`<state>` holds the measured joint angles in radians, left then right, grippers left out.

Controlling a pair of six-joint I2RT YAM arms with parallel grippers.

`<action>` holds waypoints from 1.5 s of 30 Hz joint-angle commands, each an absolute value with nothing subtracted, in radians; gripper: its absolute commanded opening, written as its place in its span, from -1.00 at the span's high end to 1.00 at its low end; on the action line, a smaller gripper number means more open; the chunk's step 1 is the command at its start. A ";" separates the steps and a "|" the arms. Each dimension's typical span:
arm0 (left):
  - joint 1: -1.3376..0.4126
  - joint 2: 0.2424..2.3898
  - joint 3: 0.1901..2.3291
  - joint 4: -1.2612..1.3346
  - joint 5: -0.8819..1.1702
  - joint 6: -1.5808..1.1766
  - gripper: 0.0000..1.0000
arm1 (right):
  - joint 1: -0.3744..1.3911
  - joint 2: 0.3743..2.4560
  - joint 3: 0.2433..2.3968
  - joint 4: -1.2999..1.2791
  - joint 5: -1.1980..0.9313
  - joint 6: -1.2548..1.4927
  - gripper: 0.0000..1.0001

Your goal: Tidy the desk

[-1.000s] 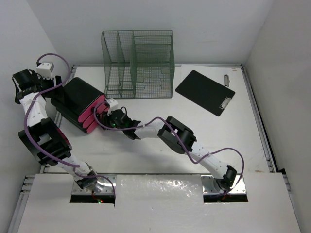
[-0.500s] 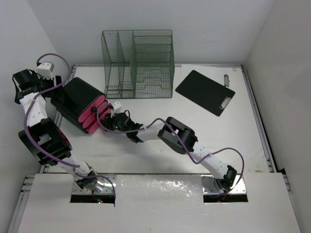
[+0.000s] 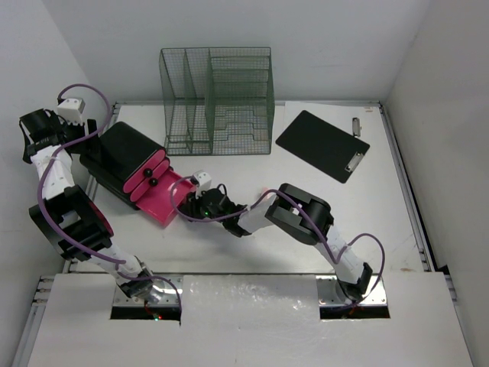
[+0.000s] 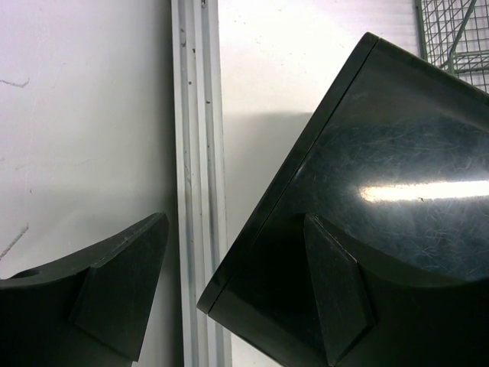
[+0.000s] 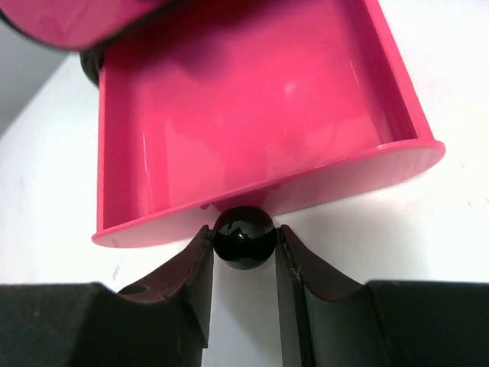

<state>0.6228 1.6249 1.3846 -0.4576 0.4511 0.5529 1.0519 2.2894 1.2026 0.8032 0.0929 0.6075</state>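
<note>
A black drawer unit (image 3: 122, 157) with pink drawer fronts stands at the left of the white desk (image 3: 344, 222). Its lowest pink drawer (image 3: 170, 197) is pulled out and looks empty in the right wrist view (image 5: 252, 99). My right gripper (image 3: 191, 205) is shut on that drawer's round black knob (image 5: 243, 235), one finger on each side (image 5: 243, 252). My left gripper (image 3: 44, 131) hovers open and empty over the unit's back left corner (image 4: 234, 222). One of its fingers (image 4: 122, 275) is outside the desk's edge rail, the other over the glossy black top (image 4: 397, 191).
A green wire-mesh file organizer (image 3: 218, 99) stands at the back, just behind the drawer unit. A black clipboard (image 3: 322, 145) lies at the back right, with a small grey item (image 3: 355, 124) beyond it. A metal rail (image 4: 199, 153) and white walls border the desk.
My right gripper has drawn back toward the near right while holding the knob, and the lowest pink drawer has slid out of the unit. The left arm has not moved.
</note>
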 commanded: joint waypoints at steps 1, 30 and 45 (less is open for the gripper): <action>0.620 1.644 1.376 -0.583 0.393 0.580 -0.39 | 1.052 2.221 1.163 0.842 0.095 0.569 0.48; 0.621 1.601 1.405 -0.614 0.400 0.560 -0.39 | 0.782 1.500 0.809 -0.117 0.439 0.503 -0.72; 0.620 1.583 1.384 -0.609 0.387 0.575 -0.39 | 0.761 1.680 0.841 -0.006 0.301 0.525 -0.34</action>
<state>0.6228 1.6032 1.4017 -0.5495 0.4164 0.5507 0.7662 1.6863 0.7982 -0.0383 0.3279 0.5030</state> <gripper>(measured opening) 0.697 0.677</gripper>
